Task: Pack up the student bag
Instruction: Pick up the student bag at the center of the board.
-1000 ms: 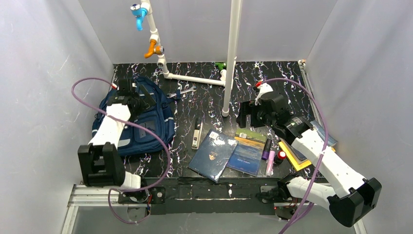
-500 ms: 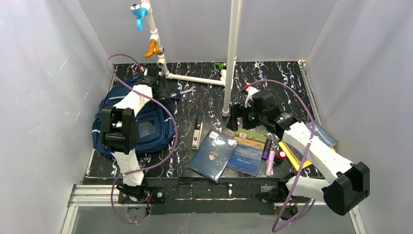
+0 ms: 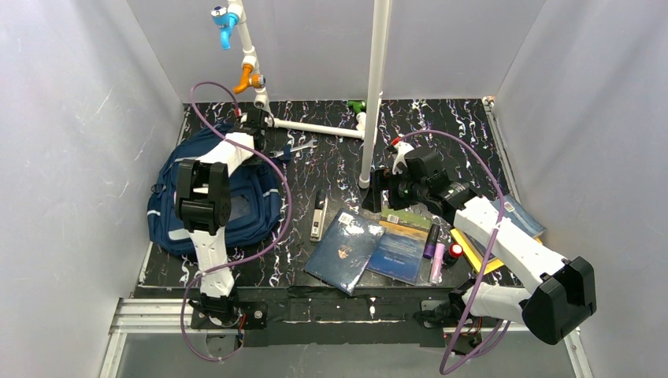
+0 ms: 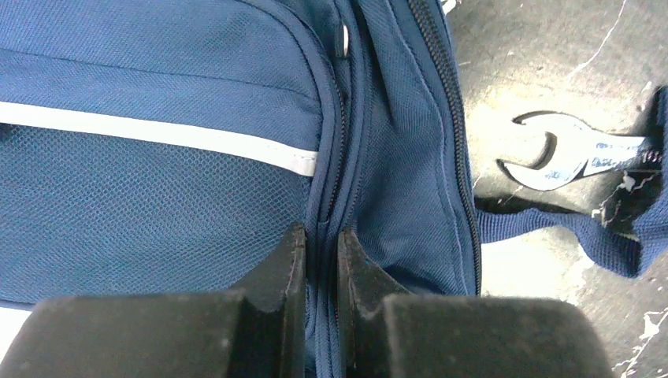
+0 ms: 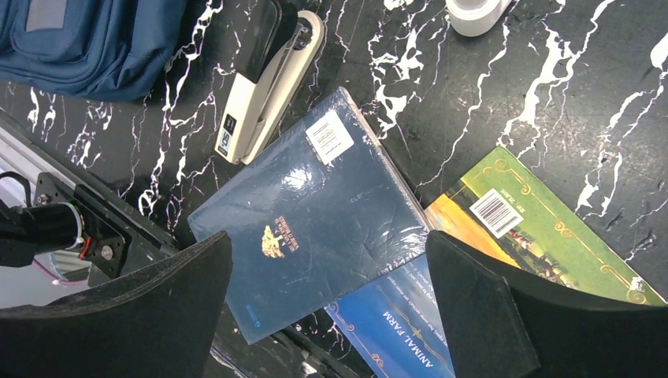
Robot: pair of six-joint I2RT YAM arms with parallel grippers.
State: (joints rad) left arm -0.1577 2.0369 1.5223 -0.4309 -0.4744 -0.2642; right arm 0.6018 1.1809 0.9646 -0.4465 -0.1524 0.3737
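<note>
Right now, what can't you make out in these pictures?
- Left wrist view: whether the left gripper pinches a zip pull or only cloth of the navy blue striped fabric backpack; its fingers cover the seam.
- Top view: that gripper's jaws, hidden under its own wrist.
- Right wrist view: the glossy dark blue book's gold title, too small.

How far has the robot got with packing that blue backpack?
Nothing looks packed yet. In hand: the left hand pinches the zip seam of the navy blue fabric backpack, probably to open it. The right hand hangs open above the dark blue plastic-wrapped book. Left: that book, the blue paperback, the cream stapler and the purple and pink pens lie on the black marbled table.
</note>
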